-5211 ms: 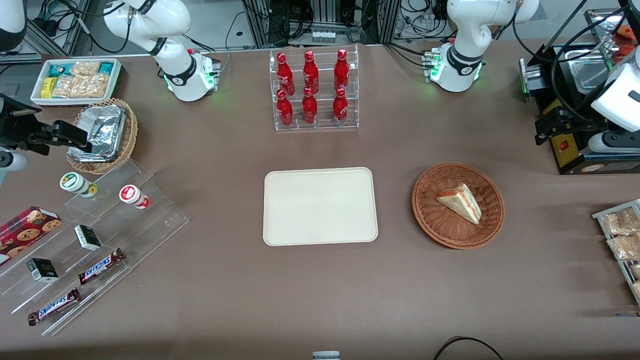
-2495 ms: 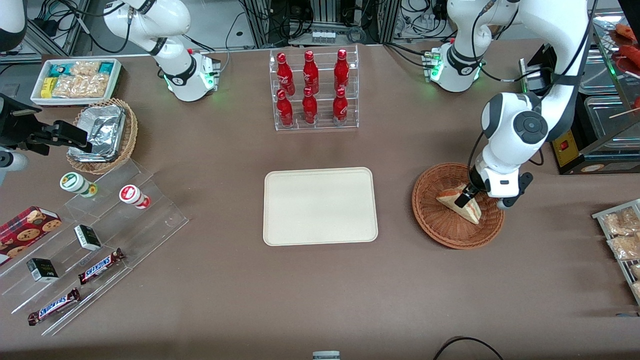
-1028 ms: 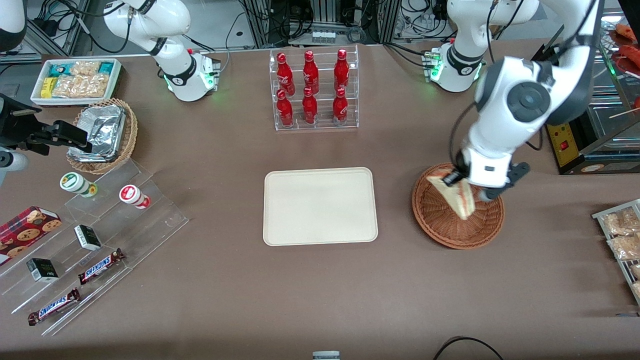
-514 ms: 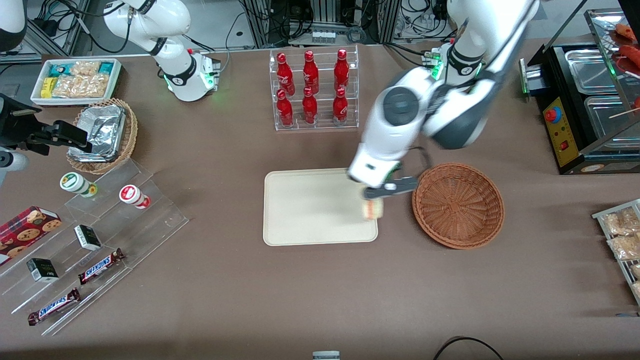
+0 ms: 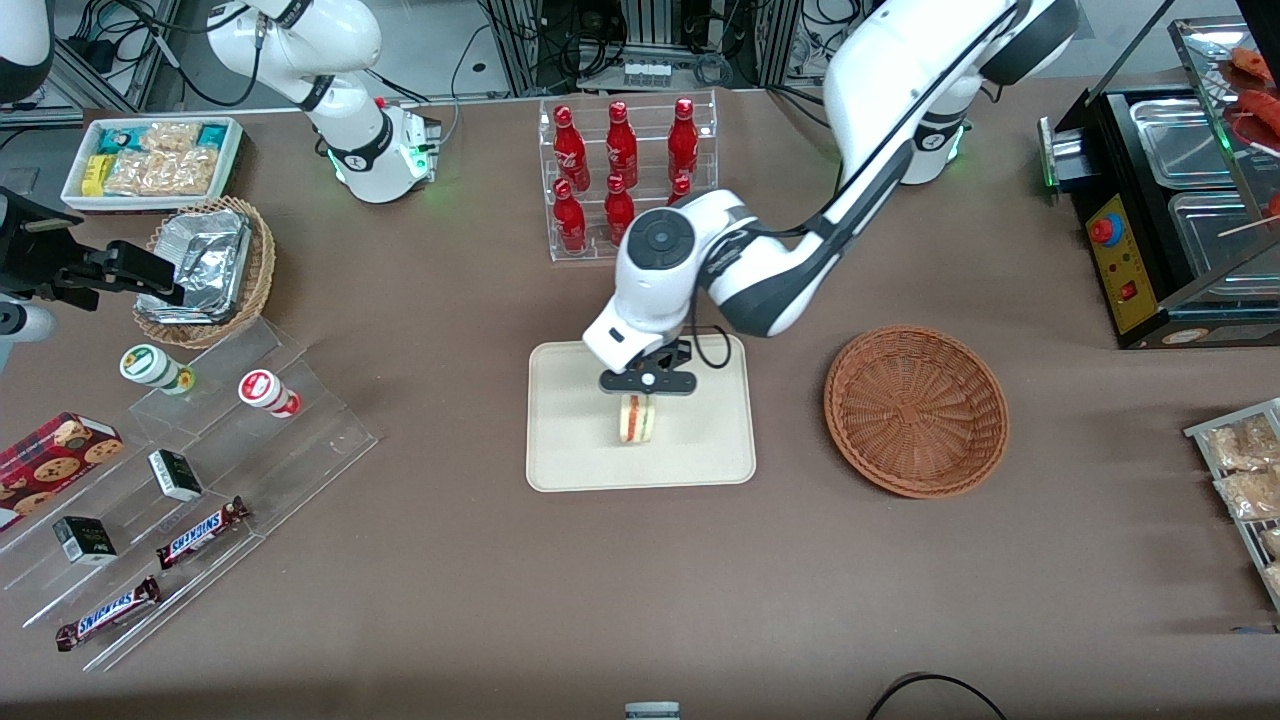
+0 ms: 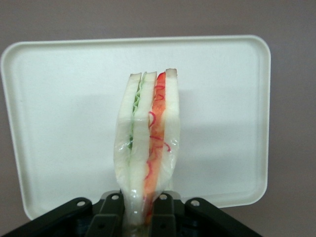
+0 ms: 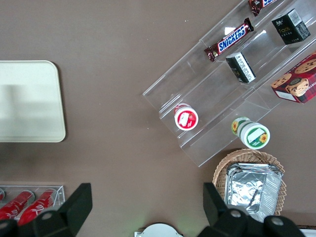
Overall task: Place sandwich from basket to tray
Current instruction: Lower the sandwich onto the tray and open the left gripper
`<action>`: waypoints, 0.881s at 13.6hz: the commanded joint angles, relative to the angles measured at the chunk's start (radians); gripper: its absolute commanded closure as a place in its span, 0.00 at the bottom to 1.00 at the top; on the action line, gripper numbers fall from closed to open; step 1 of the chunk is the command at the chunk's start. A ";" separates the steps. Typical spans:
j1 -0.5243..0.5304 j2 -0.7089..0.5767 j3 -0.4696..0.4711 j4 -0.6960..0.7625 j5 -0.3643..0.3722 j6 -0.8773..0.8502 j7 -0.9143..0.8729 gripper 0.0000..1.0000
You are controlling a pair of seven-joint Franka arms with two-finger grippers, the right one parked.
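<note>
My left gripper (image 5: 640,392) is shut on the sandwich (image 5: 637,419) and holds it over the middle of the cream-white tray (image 5: 580,465). The sandwich hangs point down, its red and green layers facing the front camera. In the left wrist view the sandwich (image 6: 148,143), wrapped in clear film, stands on edge between the black fingers (image 6: 165,213) of the gripper (image 6: 140,217), with the tray (image 6: 64,108) under it. The reddish-brown basket (image 5: 915,410) sits beside the tray, toward the working arm's end, with nothing in it.
A clear rack of red bottles (image 5: 625,180) stands farther from the front camera than the tray. Toward the parked arm's end are a tan basket with foil containers (image 5: 205,265), a clear stepped stand with snacks (image 5: 190,500) and a white snack box (image 5: 150,160). A black appliance (image 5: 1150,200) stands at the working arm's end.
My left gripper reached into the basket, shut on the sandwich, lifted it out and carried it to above the tray's middle. The basket now holds nothing.
</note>
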 commanded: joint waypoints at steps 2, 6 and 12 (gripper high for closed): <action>-0.035 0.096 0.008 0.061 0.101 -0.001 -0.088 1.00; -0.059 0.150 0.008 0.097 0.152 -0.001 -0.160 1.00; -0.059 0.152 0.008 0.095 0.189 -0.004 -0.165 0.00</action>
